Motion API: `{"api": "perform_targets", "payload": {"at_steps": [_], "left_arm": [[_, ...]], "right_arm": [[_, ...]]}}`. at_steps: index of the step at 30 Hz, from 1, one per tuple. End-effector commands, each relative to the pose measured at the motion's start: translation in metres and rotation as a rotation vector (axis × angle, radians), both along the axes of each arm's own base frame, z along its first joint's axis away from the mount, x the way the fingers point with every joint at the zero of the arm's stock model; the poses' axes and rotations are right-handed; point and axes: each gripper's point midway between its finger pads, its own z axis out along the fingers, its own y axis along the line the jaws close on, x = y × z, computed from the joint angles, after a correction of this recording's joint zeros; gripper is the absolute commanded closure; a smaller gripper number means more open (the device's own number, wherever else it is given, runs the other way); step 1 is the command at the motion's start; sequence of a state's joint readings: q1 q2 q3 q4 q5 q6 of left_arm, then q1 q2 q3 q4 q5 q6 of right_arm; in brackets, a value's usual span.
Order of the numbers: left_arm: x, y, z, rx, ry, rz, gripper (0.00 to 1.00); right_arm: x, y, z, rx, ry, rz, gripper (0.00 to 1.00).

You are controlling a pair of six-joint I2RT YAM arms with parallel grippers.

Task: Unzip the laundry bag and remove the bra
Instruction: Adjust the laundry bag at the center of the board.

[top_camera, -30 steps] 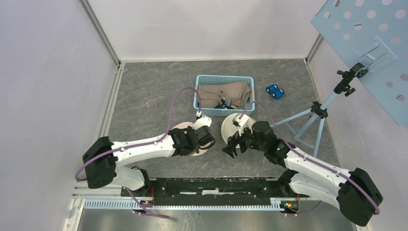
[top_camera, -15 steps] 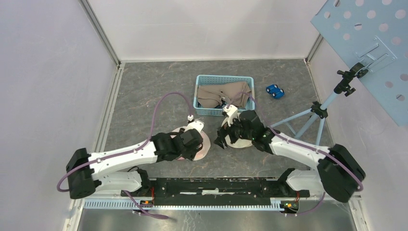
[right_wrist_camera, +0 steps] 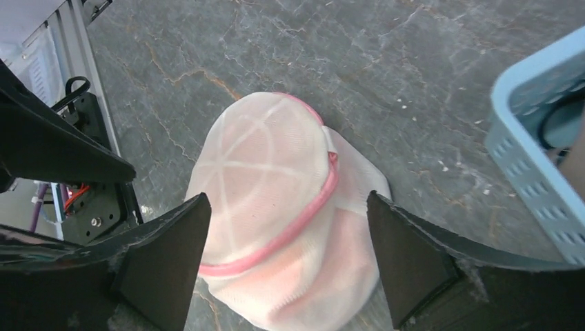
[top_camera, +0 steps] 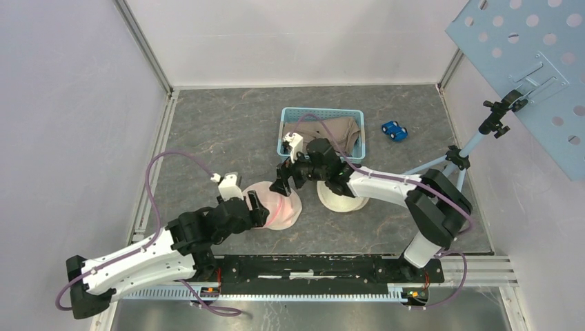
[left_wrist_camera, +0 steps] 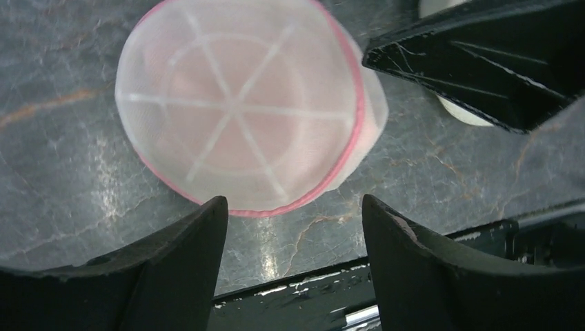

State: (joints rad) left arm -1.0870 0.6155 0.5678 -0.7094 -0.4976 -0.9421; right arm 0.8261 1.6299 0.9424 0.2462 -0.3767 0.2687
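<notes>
Top external view first, Ben. Where is the bag?

Mia, the bag [top_camera: 277, 209] lies flat on the table [top_camera: 207, 131], in the middle, near the arms. I think it is zipped shut.

Is anyone holding it?

No. The left gripper [top_camera: 256, 207] is by its near-left edge, fingers wide, with nothing in them. The right gripper [top_camera: 283, 185] hangs over its far side. It is wide and empty too.

So what should they do?

One gripper should pin the mesh down. The other should pinch the zip pull and drag it along the pink edge [left_wrist_camera: 358, 103]. A small tab [right_wrist_camera: 333, 157] on that edge may be the pull, but I am not sure.

And the bra?

The bra [right_wrist_camera: 324, 276], I guess, is the pink shape showing through the mesh. It can only come out once the zip is open.

What else is around?

A big board [top_camera: 531, 55] with holes is on a stand [top_camera: 448, 172], far right. A blue basket [top_camera: 345, 112] with brown cloth [top_camera: 345, 131] is just behind the right gripper. A white round thing [top_camera: 341, 198] is just beside the bag. A little car [top_camera: 394, 130] is near the basket.

What is in the way?

The grippers are close together, so they could bump. The soft mesh may bunch up.
</notes>
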Motion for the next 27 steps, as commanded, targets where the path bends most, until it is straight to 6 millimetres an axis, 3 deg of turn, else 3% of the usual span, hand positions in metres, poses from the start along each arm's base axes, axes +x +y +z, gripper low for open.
{"api": "perform_targets", "payload": {"at_steps": [1, 6, 8, 12, 16, 21, 27], "left_arm": [[0.009, 0.011, -0.012, -0.115, 0.069, 0.232, 0.27], [0.015, 0.03, -0.022, -0.182, 0.106, 0.386, 0.48], [0.019, 0.029, -0.028, -0.194, 0.129, 0.401, 0.57], [0.027, 0.026, -0.048, -0.161, 0.204, 0.408, 0.69], [0.044, 0.018, -0.059, -0.154, 0.249, 0.394, 0.73], [0.068, -0.003, -0.056, -0.15, 0.241, 0.332, 0.78], [0.096, -0.029, -0.05, -0.102, 0.218, 0.213, 0.76]], "right_arm": [[-0.002, 0.022, 0.001, 0.049, 0.034, 0.042, 0.14], [-0.013, 0.012, -0.022, 0.024, 0.072, 0.037, 0.36], [-0.018, 0.007, -0.027, 0.024, 0.08, 0.033, 0.48], [-0.033, -0.005, -0.037, 0.03, 0.105, 0.035, 0.62], [-0.053, -0.015, -0.046, 0.039, 0.129, 0.045, 0.64], [-0.08, -0.012, -0.05, 0.07, 0.152, 0.077, 0.64], [-0.111, 0.014, -0.05, 0.118, 0.18, 0.134, 0.61]]}}
